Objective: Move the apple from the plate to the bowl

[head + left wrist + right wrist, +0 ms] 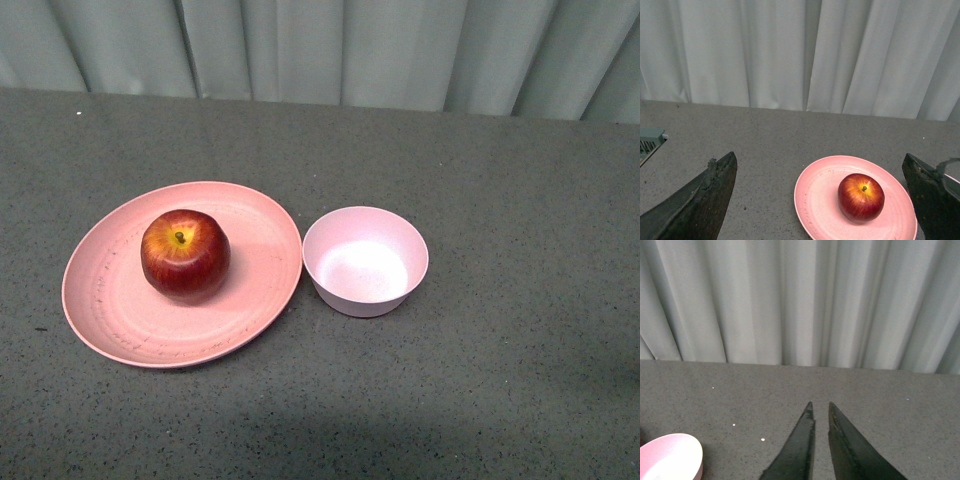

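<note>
Gaping wide, empty: left pincer (pixel 819 156) | right pincer (pixel 820 405) nearly closed, empty | apple (pixel 185 253) on plate (pixel 120 310)

One apple (pixel 185 253), one plate (pixel 108 305), one bowl (pixel 362 300), on one table (pixel 500 400)

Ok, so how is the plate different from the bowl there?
The plate is wide and shallow; the bowl is narrower and deep. The plate is a stronger salmon pink with dark scuffs; the bowl is a paler pink-lilac with plain walls. The plate carries the apple; the bowl holds nothing. Both are round, pinkish and upright, side by side on the grey table.
</note>
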Tool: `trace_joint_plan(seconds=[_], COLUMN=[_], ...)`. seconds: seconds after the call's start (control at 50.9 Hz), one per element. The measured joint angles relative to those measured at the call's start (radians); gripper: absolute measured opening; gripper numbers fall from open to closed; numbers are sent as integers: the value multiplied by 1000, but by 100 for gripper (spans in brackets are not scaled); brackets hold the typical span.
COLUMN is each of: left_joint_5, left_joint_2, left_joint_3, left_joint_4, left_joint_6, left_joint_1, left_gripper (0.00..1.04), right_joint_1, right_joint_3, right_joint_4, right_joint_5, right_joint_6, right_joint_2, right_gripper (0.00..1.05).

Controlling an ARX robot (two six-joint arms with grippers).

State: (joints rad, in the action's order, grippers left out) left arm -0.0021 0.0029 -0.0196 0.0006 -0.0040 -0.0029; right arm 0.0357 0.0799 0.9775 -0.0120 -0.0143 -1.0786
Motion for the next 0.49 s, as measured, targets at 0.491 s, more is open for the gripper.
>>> trace_joint_plan(seconds=[0.491], left_joint_5=[0], left_joint_2=[0], left_joint_3=[0], left_joint_4=[0], left_joint_6=[0], left_joint_1=[0], left_gripper=[98], right_joint_1=[-33], right_joint_3=[-74], right_joint_4=[-373], right_joint_5=[10], right_joint_6=[4], right_joint_2=[459], right_gripper=[1])
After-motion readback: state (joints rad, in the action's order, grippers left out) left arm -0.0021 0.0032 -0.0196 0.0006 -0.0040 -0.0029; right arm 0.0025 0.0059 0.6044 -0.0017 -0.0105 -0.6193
